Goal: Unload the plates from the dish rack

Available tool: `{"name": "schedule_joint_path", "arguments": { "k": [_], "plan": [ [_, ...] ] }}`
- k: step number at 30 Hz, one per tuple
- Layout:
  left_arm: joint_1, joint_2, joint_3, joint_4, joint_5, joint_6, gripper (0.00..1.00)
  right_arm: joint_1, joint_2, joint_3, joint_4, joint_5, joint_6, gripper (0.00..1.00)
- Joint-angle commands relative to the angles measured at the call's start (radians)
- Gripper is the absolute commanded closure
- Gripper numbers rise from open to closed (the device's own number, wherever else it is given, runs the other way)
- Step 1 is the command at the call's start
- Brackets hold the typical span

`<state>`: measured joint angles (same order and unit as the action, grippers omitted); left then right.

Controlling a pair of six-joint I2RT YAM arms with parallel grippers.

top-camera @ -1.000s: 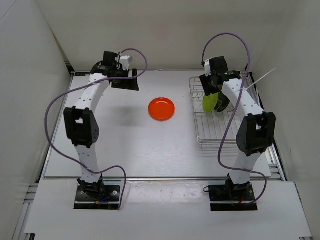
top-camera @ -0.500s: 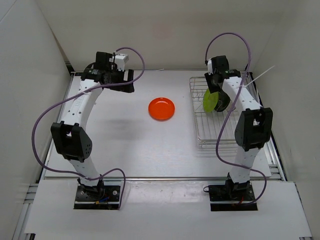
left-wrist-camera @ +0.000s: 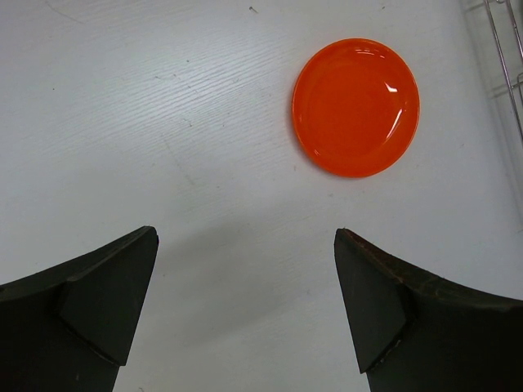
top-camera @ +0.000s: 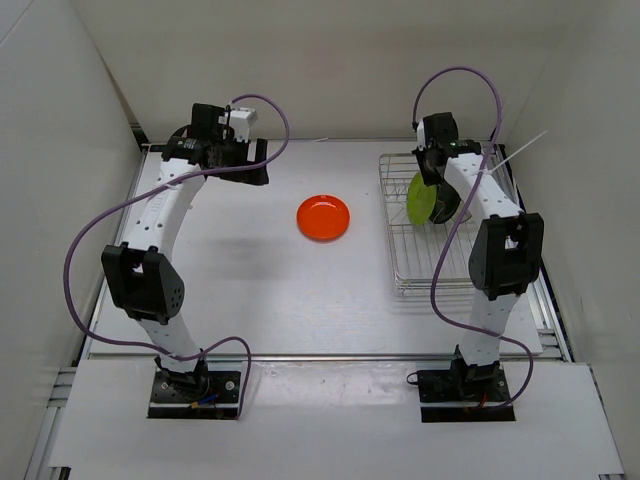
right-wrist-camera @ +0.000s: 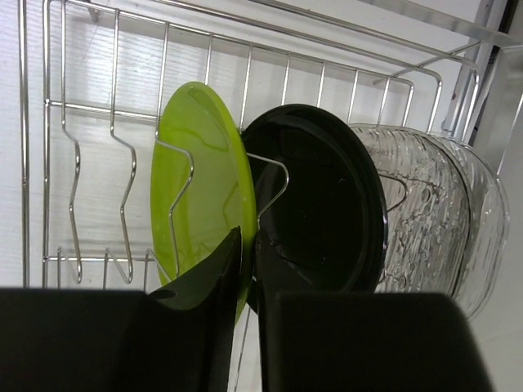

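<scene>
The orange plate (top-camera: 323, 217) lies flat on the table, also seen in the left wrist view (left-wrist-camera: 356, 108). In the silver dish rack (top-camera: 420, 282) stand the yellow-green plate (right-wrist-camera: 200, 188), the black plate (right-wrist-camera: 327, 204) and the clear plate (right-wrist-camera: 433, 212), on edge between wire dividers. My right gripper (right-wrist-camera: 248, 237) is shut on the yellow-green plate's rim, one finger on each face. From above, that gripper (top-camera: 428, 185) hangs over the yellow-green plate (top-camera: 418, 202). My left gripper (left-wrist-camera: 245, 233) is open and empty, above bare table left of the orange plate, at the back left (top-camera: 255, 165).
The rack's near half (top-camera: 425, 255) holds only wires and dividers. White walls close in the table at the back and both sides. A white strap (top-camera: 520, 155) sticks out past the rack's far right corner.
The right jaws have closed from partly open onto the yellow-green plate's rim. The left arm drew back to the left early on and has since held still.
</scene>
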<state>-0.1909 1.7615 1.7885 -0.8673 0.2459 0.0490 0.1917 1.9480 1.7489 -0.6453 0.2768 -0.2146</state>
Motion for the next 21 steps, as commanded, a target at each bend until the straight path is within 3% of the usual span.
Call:
{"name": "schedule_joint_path", "arguments": {
  "k": [1,7,21],
  "plan": [
    [-0.001,-0.036,0.000,0.010,0.012,-0.006,0.00,-0.003,0.006,0.012,0.013,0.013,0.017,0.89],
    [-0.001,-0.045,0.000,0.010,0.012,-0.015,0.00,-0.003,0.006,0.021,0.004,0.045,0.026,1.00],
    [-0.001,-0.022,0.112,-0.030,0.042,-0.006,0.00,0.006,-0.056,0.242,-0.154,0.251,0.071,1.00]
  ]
}}
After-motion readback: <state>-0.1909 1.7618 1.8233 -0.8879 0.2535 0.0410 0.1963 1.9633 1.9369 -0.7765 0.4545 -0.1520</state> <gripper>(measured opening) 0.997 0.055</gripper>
